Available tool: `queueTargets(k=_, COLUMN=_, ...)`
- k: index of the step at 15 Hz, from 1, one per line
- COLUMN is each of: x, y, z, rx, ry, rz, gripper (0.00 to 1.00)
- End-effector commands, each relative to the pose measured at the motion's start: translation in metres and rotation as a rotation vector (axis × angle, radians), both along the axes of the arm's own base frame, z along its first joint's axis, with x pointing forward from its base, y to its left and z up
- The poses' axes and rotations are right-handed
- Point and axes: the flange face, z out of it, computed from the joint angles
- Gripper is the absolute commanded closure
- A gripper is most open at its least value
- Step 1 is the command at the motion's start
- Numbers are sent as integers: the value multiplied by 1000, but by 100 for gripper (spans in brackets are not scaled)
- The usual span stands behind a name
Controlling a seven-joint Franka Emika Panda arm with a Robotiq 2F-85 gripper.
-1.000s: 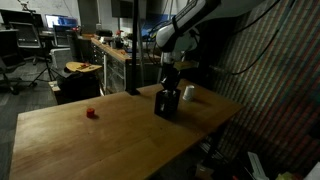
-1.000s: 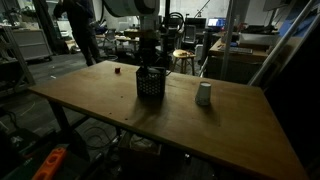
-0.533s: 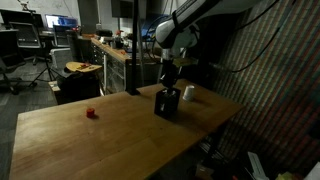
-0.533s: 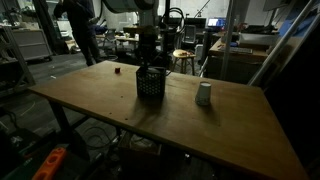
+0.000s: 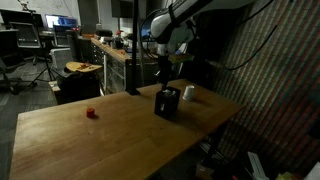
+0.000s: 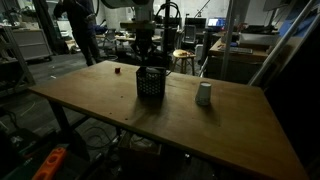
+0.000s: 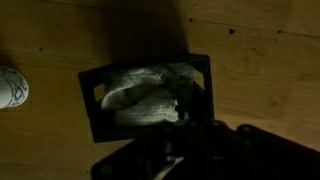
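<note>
Pincer (image 5: 163,72), clenched and dim, hangs above the basket (image 5: 167,103). The contents (image 7: 140,95) beneath it are pale, crumpled cloth. A cup (image 7: 10,88) off to its side is cut off.

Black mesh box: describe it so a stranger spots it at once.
Start at the big wooden table and go to the part below the robot arm. The black mesh box stands there, open-topped, with something pale crumpled inside. It is the only dark, square-sided thing: the white cup beside it is round, the red object tiny.
</note>
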Motion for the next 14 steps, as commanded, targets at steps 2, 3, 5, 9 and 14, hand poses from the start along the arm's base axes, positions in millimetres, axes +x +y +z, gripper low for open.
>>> queueTargets(k=2, x=12, y=-3, z=3, rx=3, ry=-18, rz=9, gripper=94)
queueTargets(k=3, x=15, y=-6, z=3, rx=4, ry=-19, rz=5, gripper=94)
queueTargets(k=5, x=18, y=-10, z=1, rx=3, ry=-19, rz=0, gripper=94)
queueTargets(k=9, x=26, y=-20, z=-2, rx=4, ry=-17, rz=-12, gripper=94)
queueTargets(k=14, x=26, y=-36, z=-2, rx=1, ry=-13, rz=-40, gripper=94)
